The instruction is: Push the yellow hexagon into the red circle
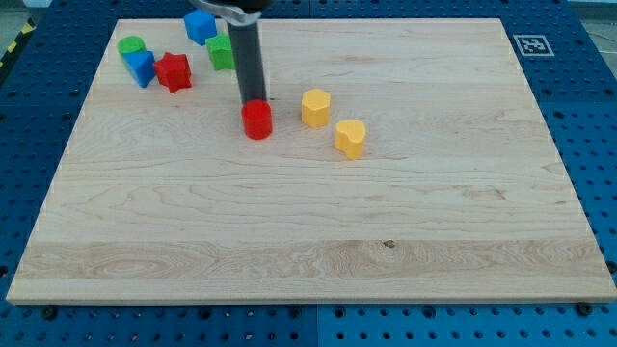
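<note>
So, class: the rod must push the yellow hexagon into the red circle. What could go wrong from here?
1. My tip sits right behind the red circle, so a move might knock it away.
2. The yellow hexagon has another yellow block close by; a push from the view's right might catch that instead.

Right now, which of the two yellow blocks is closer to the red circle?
The yellow hexagon, the upper-left one of the pair. It sits just to the right of the red circle, while the other yellow block lies further to the view's right and lower.
</note>
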